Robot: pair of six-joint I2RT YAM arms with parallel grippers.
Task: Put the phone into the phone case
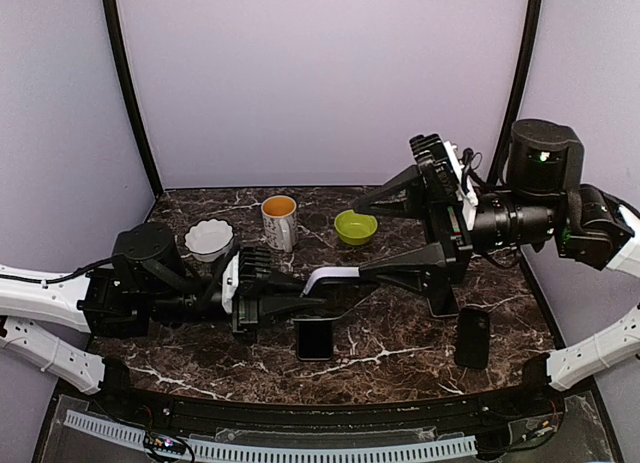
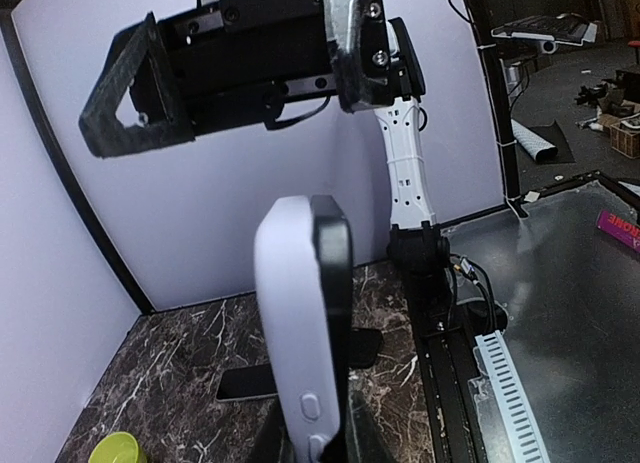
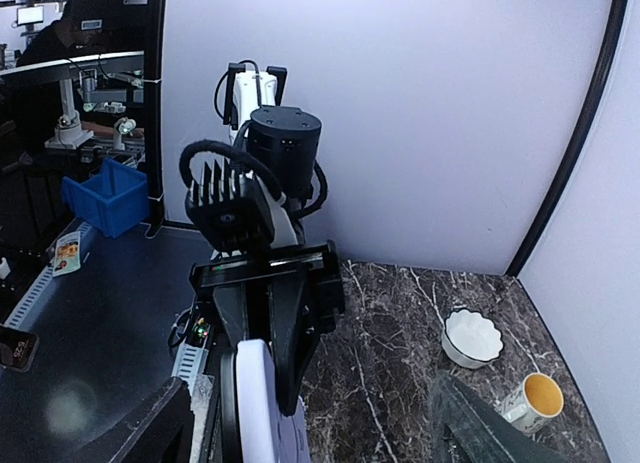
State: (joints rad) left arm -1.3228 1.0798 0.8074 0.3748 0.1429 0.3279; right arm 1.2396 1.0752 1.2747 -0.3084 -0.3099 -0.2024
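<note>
White phone case clamped in left gripper | right gripper wide, straddling it | next: likely press phone fully home

The left wrist view's lower edge cuts off the phone case, the left gripper clamping it and the green bowl. From above, a finger of the right gripper hides part of a dark slab toward the surface's right edge.
</note>
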